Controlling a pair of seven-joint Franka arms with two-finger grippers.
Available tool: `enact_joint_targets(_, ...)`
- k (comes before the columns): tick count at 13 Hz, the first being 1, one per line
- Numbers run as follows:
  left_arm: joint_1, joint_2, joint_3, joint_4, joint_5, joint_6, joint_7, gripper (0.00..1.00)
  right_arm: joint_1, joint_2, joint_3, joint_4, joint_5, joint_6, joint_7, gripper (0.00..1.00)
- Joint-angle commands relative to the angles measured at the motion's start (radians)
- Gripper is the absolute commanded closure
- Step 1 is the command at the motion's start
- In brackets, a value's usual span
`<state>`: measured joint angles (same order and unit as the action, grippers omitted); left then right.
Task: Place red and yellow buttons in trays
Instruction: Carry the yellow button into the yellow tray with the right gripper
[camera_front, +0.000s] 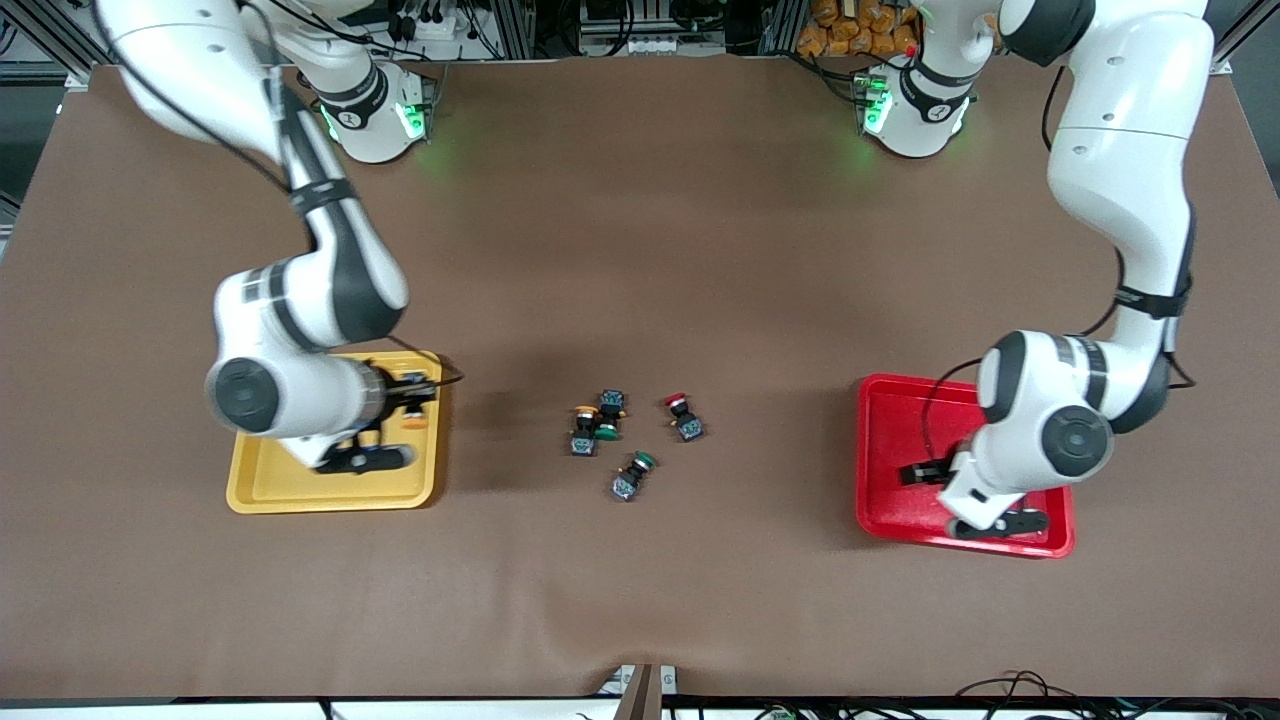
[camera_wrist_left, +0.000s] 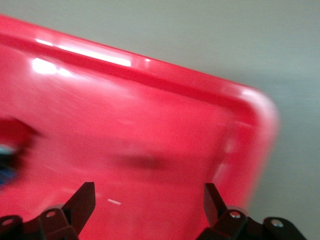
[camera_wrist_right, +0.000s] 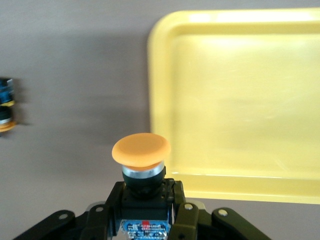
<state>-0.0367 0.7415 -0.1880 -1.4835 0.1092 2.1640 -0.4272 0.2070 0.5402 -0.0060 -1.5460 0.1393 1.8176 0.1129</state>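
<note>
- Currently the right pincer (camera_wrist_right: 145, 220) is gripping a yellow-capped button (camera_wrist_right: 141, 150) at the yellow tray (camera_front: 260, 495)'s rim; releasing inside comes next.
- The left pincer (camera_wrist_left: 150, 200) is hanging apart over the red tray (camera_front: 885, 500), one red-capped button (camera_wrist_left: 10, 150) inside.
- Another red-capped button (camera_front: 683, 415) is lying mid-surface.

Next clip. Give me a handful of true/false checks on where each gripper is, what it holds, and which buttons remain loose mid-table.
1. The right gripper holds a yellow-capped button. True.
2. The left gripper is shut on a red button. False: its fingers are open, over the red tray.
3. The right gripper is above the red tray. False: it is by the yellow tray.
4. A red-capped button lies on the table between the trays. True.
5. Two green-capped buttons lie there too. True.
</note>
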Motion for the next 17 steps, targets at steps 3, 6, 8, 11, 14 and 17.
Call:
enact_joint_targets(3,-0.126,-0.016,-0.047,0.006,0.006,-0.007,-0.309,0.04,-0.110,0.009,0.017,-0.101,-0.049,0.095,-0.077,1.00)
enact_joint_targets(6,-0.190,-0.010,-0.048,0.025,0.004,-0.006,-0.434,0.04,-0.188,0.055,0.018,-0.193,-0.043,0.233,-0.209,1.00)
enact_joint_targets(8,-0.222,0.011,-0.048,0.058,-0.008,0.000,-0.481,0.04,-0.210,0.080,0.020,-0.192,-0.033,0.235,-0.252,1.00)
enact_joint_targets(11,-0.281,0.057,-0.047,0.121,-0.039,0.019,-0.559,0.04,-0.215,0.096,0.020,-0.189,-0.033,0.236,-0.253,0.38)
enact_joint_targets(14,-0.333,0.094,-0.042,0.134,-0.039,0.098,-0.622,0.04,-0.215,0.099,0.020,-0.187,-0.033,0.236,-0.253,0.00)
enact_joint_targets(17,-0.377,0.130,-0.036,0.135,-0.037,0.163,-0.656,0.04,-0.222,0.099,0.020,-0.175,-0.033,0.230,-0.251,0.00)
